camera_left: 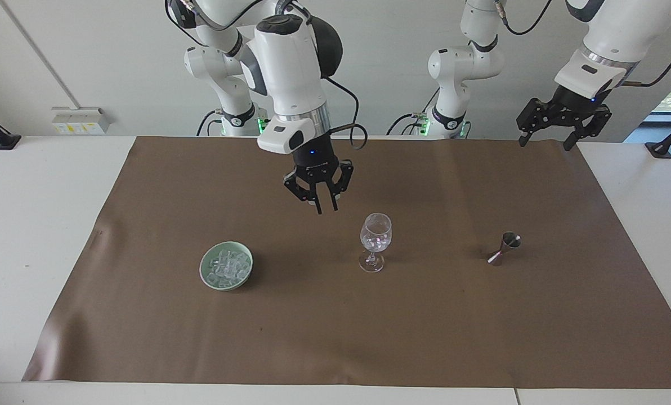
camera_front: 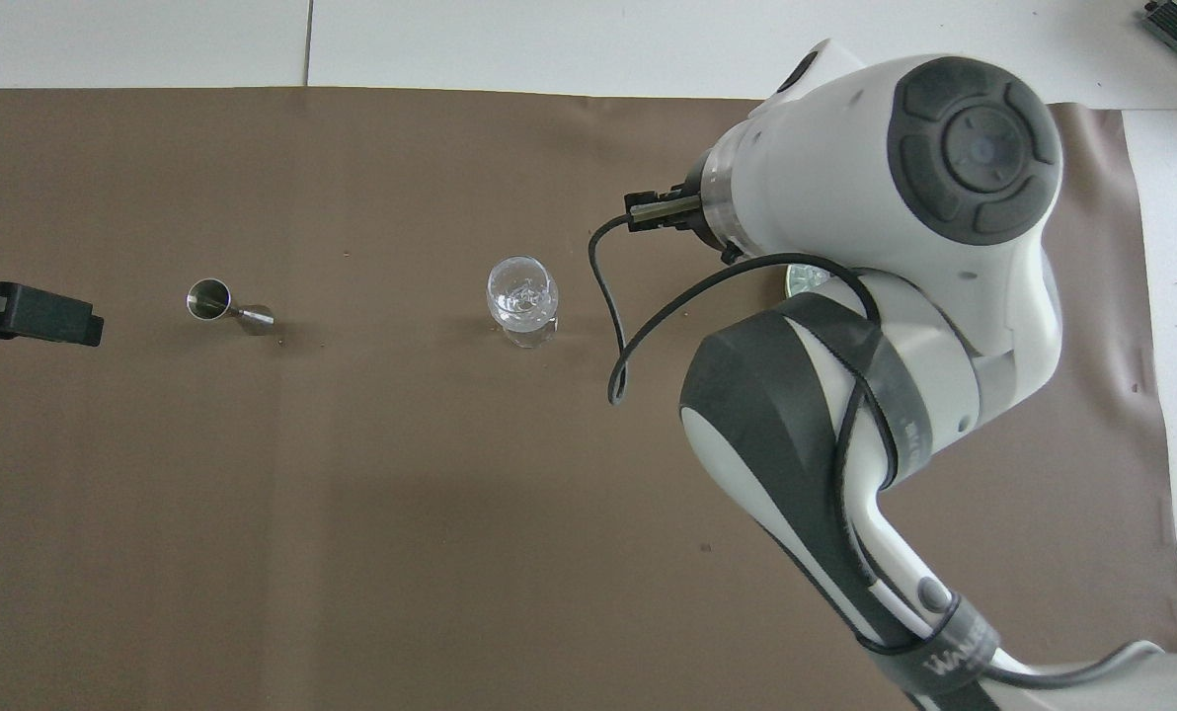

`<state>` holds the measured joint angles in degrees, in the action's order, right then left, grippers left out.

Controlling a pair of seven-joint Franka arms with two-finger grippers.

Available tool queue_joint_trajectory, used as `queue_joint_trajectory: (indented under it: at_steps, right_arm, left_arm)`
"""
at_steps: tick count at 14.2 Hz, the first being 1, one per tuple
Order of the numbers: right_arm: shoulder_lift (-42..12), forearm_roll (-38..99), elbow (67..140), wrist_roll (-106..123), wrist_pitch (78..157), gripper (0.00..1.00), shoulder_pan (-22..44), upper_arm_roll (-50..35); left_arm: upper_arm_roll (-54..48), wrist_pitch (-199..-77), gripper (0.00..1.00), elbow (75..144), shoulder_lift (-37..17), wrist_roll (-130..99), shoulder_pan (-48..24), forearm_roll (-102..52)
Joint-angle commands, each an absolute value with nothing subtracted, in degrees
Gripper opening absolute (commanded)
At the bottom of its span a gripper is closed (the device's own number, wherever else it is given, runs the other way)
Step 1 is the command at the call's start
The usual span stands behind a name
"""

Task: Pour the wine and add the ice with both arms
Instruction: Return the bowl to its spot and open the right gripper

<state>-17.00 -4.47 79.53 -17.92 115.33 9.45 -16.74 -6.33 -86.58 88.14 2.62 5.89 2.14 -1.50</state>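
A clear stemmed glass [camera_left: 375,239] [camera_front: 521,296] stands mid-mat with a few ice cubes [camera_left: 376,243] in its bowl. More ice [camera_left: 227,265] fills a green bowl [camera_left: 203,269] toward the right arm's end; the right arm hides most of that bowl [camera_front: 801,279] in the overhead view. My right gripper [camera_left: 327,210] hangs over bare mat between glass and bowl. Its fingertips stand a narrow gap apart with nothing between them. My left gripper [camera_left: 544,146] [camera_front: 55,318] waits open, high over the mat's edge at its own end. No wine is in view.
A small steel jigger [camera_left: 503,248] [camera_front: 223,304] stands on the brown mat [camera_left: 425,337] toward the left arm's end, level with the glass. The white table [camera_left: 31,225] extends past the mat at both ends.
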Motion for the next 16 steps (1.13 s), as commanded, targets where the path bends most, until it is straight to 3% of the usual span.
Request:
queue_joint_trajectory:
  at_steps: [1, 2, 3, 4, 5, 11, 16]
  right_arm:
    - [-16.88, -4.13, 80.07, -16.0, 114.44, 0.44, 6.07, -17.67]
    - [-16.88, -4.13, 80.07, -16.08, 114.0, 0.51, 5.72, -17.67]
    - [-16.7, -4.13, 80.07, -16.17, 112.78, 0.69, 5.54, -17.49]
    - [-15.83, -4.65, 80.16, -16.0, 111.11, 0.94, 4.75, -17.32]
    - [-15.21, -4.83, 80.5, -15.82, 108.57, 1.0, 3.44, -17.31]
    - [-10.47, -4.13, 80.6, -9.14, 95.03, 1.0, -6.48, -17.4]
    - [-9.32, -4.13, 80.59, -7.75, 90.27, 1.0, -12.21, -17.23]
  left_arm:
    - [-6.33, -85.34, 1.0, 90.79, 5.27, 7.47, 3.16, -0.44]
    - [-6.33, -85.43, 1.0, 90.79, 5.27, 7.47, 3.16, -0.44]
    - [-6.33, -85.34, 1.0, 90.88, 5.27, 7.47, 3.16, -0.35]
    - [-6.33, -85.34, 1.0, 90.88, 5.27, 7.38, 3.16, -0.44]
    - [-6.33, -85.43, 1.0, 90.88, 5.27, 7.38, 3.25, -0.44]
    - [-6.33, -85.69, 1.0, 90.88, 5.27, 7.12, 3.43, -0.44]
    - [-6.33, -87.62, 1.0, 93.78, 6.68, 7.03, 3.43, -0.44]
